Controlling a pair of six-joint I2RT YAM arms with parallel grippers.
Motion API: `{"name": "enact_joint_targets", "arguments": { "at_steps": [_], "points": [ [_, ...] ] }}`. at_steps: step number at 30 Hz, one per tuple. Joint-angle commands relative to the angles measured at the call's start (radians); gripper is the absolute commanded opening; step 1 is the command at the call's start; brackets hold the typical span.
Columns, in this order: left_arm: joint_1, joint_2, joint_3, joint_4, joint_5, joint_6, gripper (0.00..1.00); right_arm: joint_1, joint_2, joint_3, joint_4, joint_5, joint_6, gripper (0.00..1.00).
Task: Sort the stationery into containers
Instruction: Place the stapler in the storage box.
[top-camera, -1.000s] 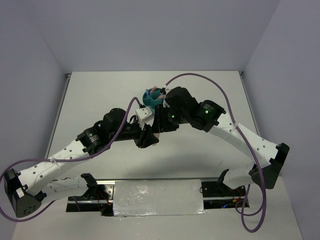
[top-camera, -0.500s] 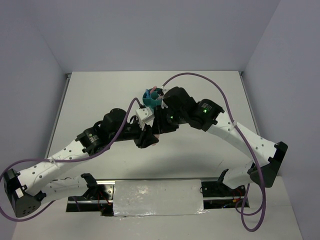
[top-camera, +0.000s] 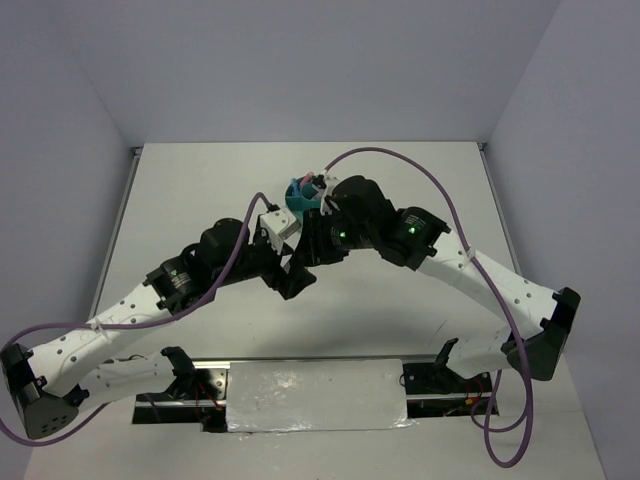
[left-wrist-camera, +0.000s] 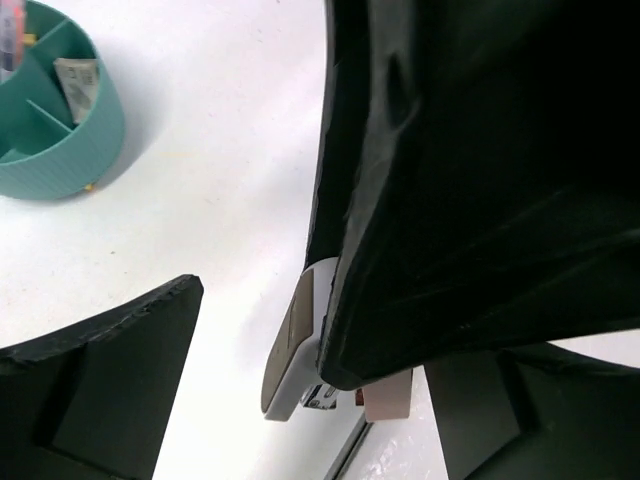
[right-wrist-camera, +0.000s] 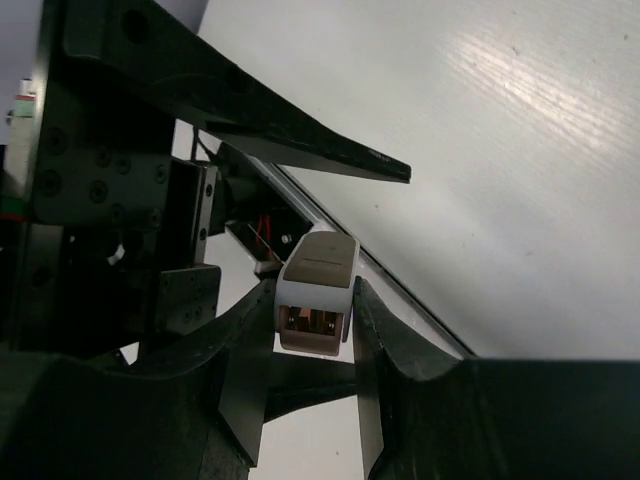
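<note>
Right gripper (right-wrist-camera: 314, 318) clamps tan-white block (right-wrist-camera: 319, 272); left gripper (left-wrist-camera: 322, 335) spread wide, apparently not touching.

Right gripper (right-wrist-camera: 313, 300) is clamped on a small white-and-tan block (right-wrist-camera: 318, 280). Both dark fingers (right-wrist-camera: 240, 350) press its sides, tan panel up, pinkish-brown end face toward the camera. Above it and not touching, a flat black left gripper finger (right-wrist-camera: 280, 140) slants across. Black bolted arm housing (right-wrist-camera: 100, 180) fills the left side. White table (right-wrist-camera: 500, 150) upper right, its edge running diagonally behind the block. Red wires (right-wrist-camera: 262, 232) just behind it.
</note>
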Motion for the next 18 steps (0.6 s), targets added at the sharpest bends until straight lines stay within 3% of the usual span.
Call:
{"name": "enact_joint_targets", "arguments": {
  "at_steps": [1, 7, 14, 18],
  "points": [
    [0.005, 0.003, 0.042, 0.04, -0.098, -0.03, 0.99, 0.003, -0.063, -0.004, 0.144, -0.046, 0.006, 0.0],
    [0.007, -0.014, 0.051, -0.029, -0.16, -0.041, 0.99, -0.069, -0.08, -0.047, 0.249, 0.014, -0.081, 0.0],
    [0.007, -0.035, 0.175, -0.289, -0.423, -0.116, 0.99, -0.207, 0.018, -0.005, 0.369, 0.002, -0.372, 0.0],
    [0.008, -0.069, 0.229, -0.428, -0.603, -0.226, 0.99, -0.23, 0.157, 0.067, 0.378, -0.052, -0.558, 0.0]
  ]
}}
